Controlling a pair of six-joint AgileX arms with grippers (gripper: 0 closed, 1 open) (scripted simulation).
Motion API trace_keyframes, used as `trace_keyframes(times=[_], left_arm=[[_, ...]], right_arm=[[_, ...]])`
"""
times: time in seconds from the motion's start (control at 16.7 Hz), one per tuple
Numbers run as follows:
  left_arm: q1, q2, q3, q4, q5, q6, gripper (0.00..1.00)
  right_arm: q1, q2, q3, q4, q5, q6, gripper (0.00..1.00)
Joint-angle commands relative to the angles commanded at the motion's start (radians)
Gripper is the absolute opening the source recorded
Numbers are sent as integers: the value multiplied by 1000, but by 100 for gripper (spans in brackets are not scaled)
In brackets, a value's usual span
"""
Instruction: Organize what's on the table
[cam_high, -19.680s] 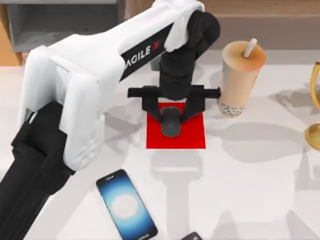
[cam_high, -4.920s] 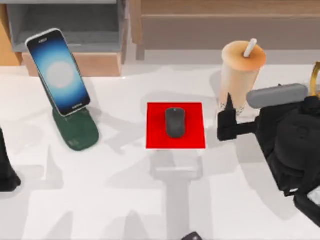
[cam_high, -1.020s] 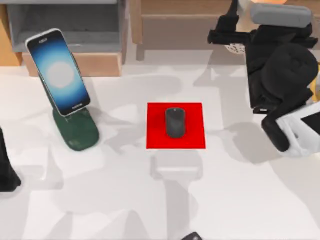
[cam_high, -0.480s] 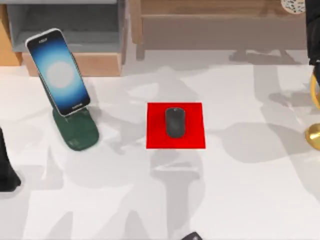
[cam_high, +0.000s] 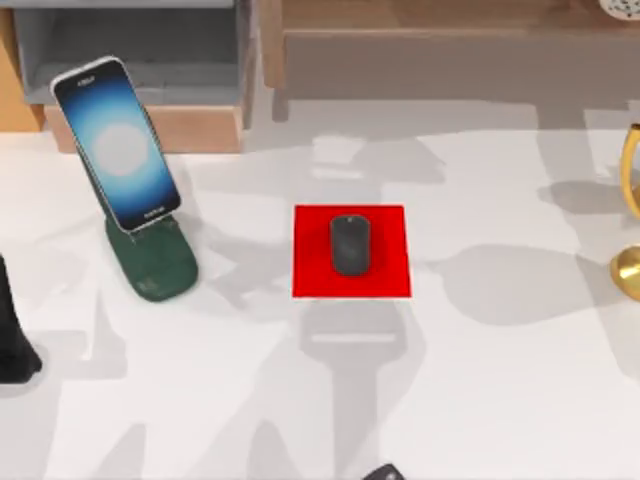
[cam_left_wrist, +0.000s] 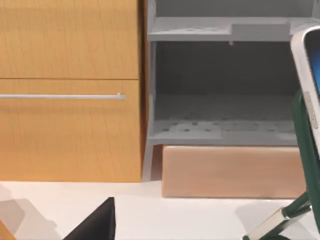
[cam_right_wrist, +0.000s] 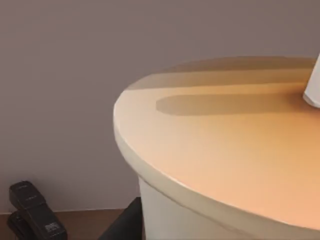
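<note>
Broad white table (cam_high: 500, 400) (smooth, plain), shadow-streaked

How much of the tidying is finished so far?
Done, it seems: phone on its green stand, mouse on the red mat. In hand: the drink cup, close before the right wrist camera, up by the shelf. Possibly left: the gold object at the table's right edge.

One white tabletop (cam_high: 500, 380) carries the lot. On it stands one smartphone (cam_high: 116, 143), propped in one dark green phone stand (cam_high: 152, 262). There is one red mouse pad (cam_high: 351, 251) with one dark grey computer mouse (cam_high: 350, 244) on it. One gold object (cam_high: 630, 235) sits at the right edge, cut off by the frame. One wooden and grey shelf unit (cam_high: 150, 60) runs along the back. One milk tea cup (cam_right_wrist: 220, 165) with one white straw (cam_right_wrist: 313, 87) fills the right wrist view, and one black stapler (cam_right_wrist: 35, 212) lies beyond it.
</note>
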Motion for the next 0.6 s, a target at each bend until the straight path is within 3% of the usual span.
trace_keyframes(times=[0.6], left_arm=[[0,0,0,0,0,0,100]], right_arm=[[-45,44,169,-238,-132,5,0]])
